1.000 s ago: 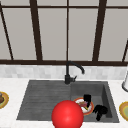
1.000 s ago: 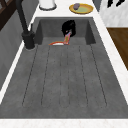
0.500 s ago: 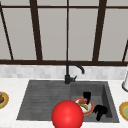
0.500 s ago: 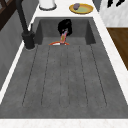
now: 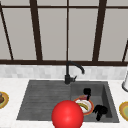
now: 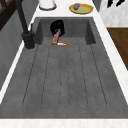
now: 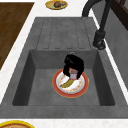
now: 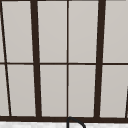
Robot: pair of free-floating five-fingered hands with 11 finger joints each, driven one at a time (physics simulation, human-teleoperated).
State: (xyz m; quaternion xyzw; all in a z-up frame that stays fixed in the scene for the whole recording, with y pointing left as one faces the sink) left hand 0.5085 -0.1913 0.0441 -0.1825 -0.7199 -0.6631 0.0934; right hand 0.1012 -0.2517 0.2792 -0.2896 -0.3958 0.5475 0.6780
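Note:
A red-rimmed white plate [image 5: 88, 108] [image 7: 81, 86] lies on the floor of the sink basin [image 5: 106, 93] with a yellow-green piece of food [image 7: 65, 84] on it. My left hand [image 5: 87, 92] hovers over the plate's back rim. The right side view has a hand [image 7: 73, 64] there with its fingers curled down round a small pink-grey piece [image 7: 73, 74]. From the left side this hand [image 6: 57, 27] has an orange-pink strip [image 6: 56, 37] hanging from it to the plate [image 6: 60, 44]. My right hand [image 5: 100, 110] hangs at the basin's front right, beside the plate.
A large red ball [image 5: 67, 115] sits at the sink's front edge. The black faucet [image 5: 68, 75] [image 7: 100, 37] stands behind the basin, the ribbed drainboard [image 5: 42, 100] to its left. Yellow plates with food rest on the counter at left [image 5: 2, 99] and right [image 5: 124, 109]. A white container [image 6: 47, 3] stands far right.
My left hand has moved a little farther back over the plate, and more of the plate's rim and food shows. The right hand has stayed in place.

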